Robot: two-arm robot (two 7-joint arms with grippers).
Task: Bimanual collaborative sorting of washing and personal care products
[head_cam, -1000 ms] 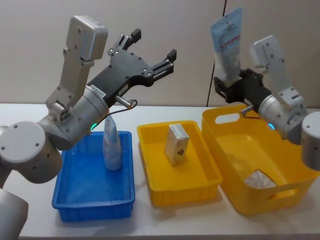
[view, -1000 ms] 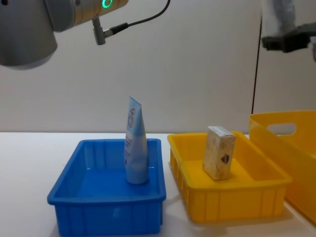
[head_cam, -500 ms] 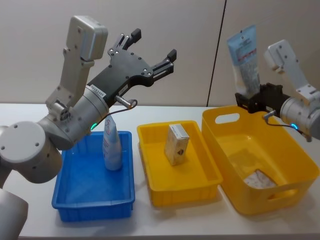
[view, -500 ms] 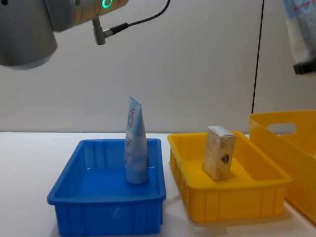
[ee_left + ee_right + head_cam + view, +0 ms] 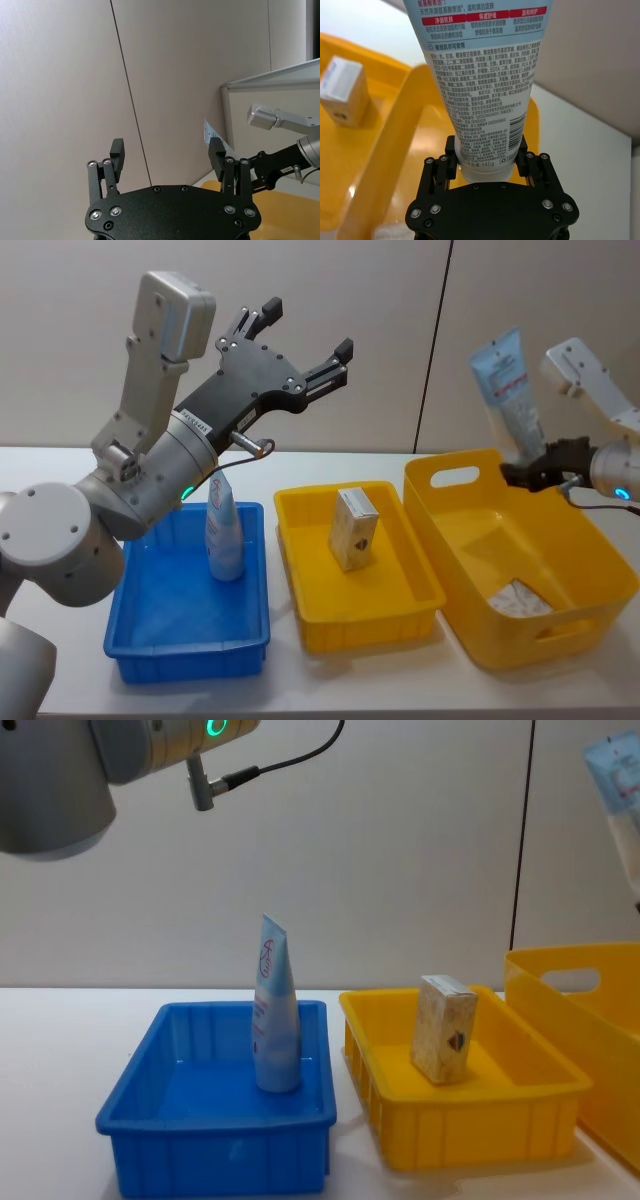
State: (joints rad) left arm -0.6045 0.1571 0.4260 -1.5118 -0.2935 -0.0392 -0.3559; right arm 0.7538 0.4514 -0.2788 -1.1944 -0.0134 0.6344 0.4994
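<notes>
Trays: blue tray (image 5: 150,635) and yellow tray (image 5: 340,615), glossy moulded plastic
Held tube (image 5: 482,85): smooth printed plastic
Carton (image 5: 353,528): matt marbled card
Left claw (image 5: 167,155): matt black
Table (image 5: 60,1050): smooth, white

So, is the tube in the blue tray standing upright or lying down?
Upright. The tube stands on its cap end inside the blue tray, crimped end up, leaning slightly; no pincer touches it.

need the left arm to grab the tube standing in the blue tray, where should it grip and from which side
Grip the tube on its upper body, just under the flat crimped end, coming straight down from above. It stands cap-down and upright in the blue tray, narrowing toward the top, so the thin end probably fits between the left gripper's open fingers, clear of the tray walls.
</notes>
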